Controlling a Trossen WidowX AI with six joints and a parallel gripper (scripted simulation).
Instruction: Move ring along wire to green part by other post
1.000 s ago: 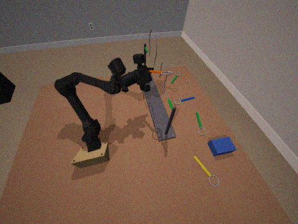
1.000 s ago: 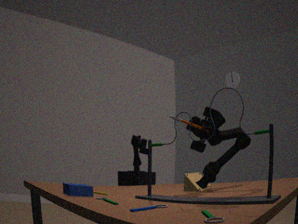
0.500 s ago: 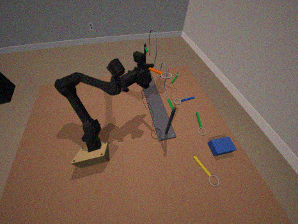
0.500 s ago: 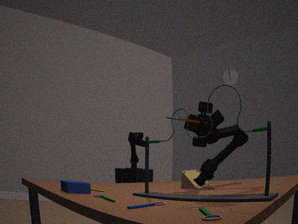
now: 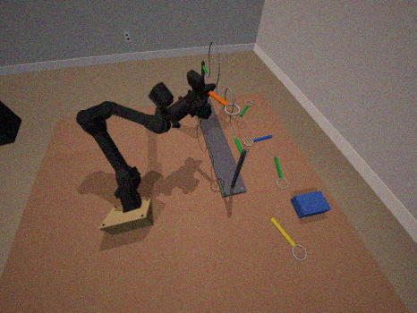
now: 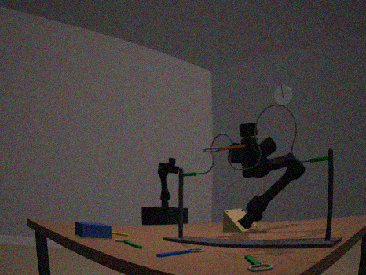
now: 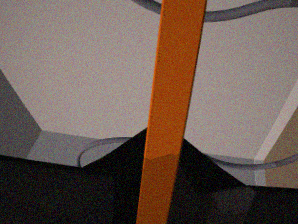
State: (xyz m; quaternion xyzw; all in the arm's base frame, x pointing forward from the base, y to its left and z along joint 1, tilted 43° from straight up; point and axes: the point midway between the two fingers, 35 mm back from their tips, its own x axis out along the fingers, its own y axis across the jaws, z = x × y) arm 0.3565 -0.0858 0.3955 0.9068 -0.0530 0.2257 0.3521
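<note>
My gripper (image 5: 210, 92) (image 6: 244, 146) (image 7: 158, 136) is shut on the orange handle (image 5: 217, 98) (image 6: 232, 148) (image 7: 175, 75), which is near level. The ring (image 5: 232, 114) (image 6: 204, 150) is around the grey wire (image 6: 296, 127), on the outer side of the small hump. Whether they touch cannot be told. One green part (image 5: 238, 145) (image 6: 188, 174) is beside the post (image 5: 239, 170) (image 6: 181, 204) nearer the ring; the other green part (image 5: 205, 70) (image 6: 319, 159) is by the far post (image 6: 330, 196). The ring is not clear in the wrist view.
The wire's tall arch and low dip are close to the gripper and arm in the exterior view. A blue block (image 5: 310, 204) (image 6: 93, 230), a yellow-handled ring (image 5: 283, 232), a blue-handled ring (image 5: 262, 139) (image 6: 173, 253) and green-handled rings lie on the table beyond the base bar (image 5: 219, 143) (image 6: 255, 243).
</note>
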